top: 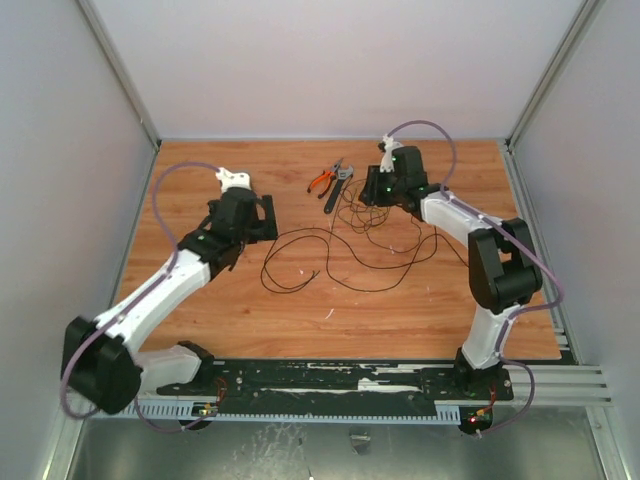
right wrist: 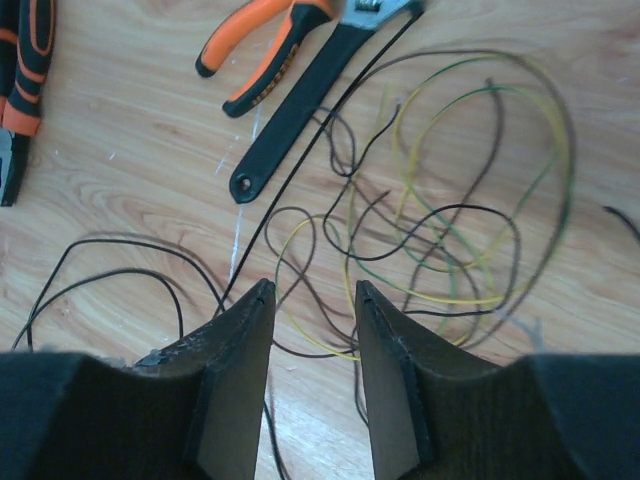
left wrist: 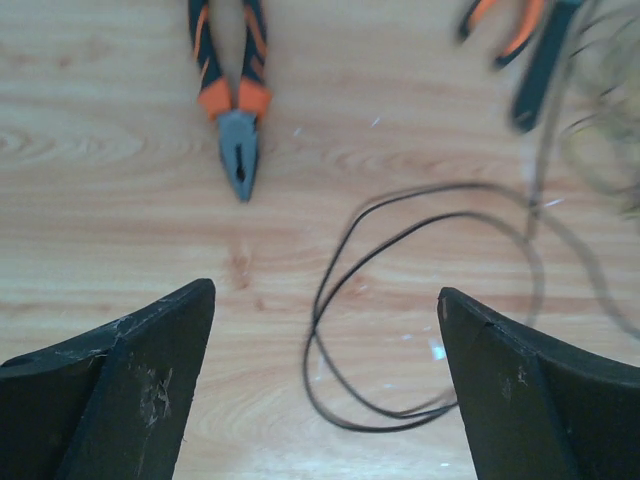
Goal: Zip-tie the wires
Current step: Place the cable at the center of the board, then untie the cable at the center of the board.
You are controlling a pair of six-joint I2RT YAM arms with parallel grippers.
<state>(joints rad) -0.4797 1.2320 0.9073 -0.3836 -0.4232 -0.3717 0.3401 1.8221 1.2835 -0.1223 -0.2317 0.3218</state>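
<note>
The wires [top: 340, 252] lie in loose loops across the middle of the wooden table. In the right wrist view they are a tangle of black, brown, yellow and green strands [right wrist: 450, 225]. The zip tie [right wrist: 300, 180], a thin straight black strip, runs beside a black tool handle. My right gripper [right wrist: 312, 287] hovers low over the near edge of the tangle. It is partly open, with strands on the table under the gap and nothing pinched. My left gripper [left wrist: 325, 295] is wide open above a black wire loop [left wrist: 345, 400] and holds nothing.
Orange-handled pliers [top: 321, 180] and a black-handled tool [top: 336, 192] lie behind the wires. A second pair of pliers [left wrist: 238, 140] points toward my left gripper. Grey walls enclose the table on three sides, and a metal rail [top: 400, 385] runs along the near edge.
</note>
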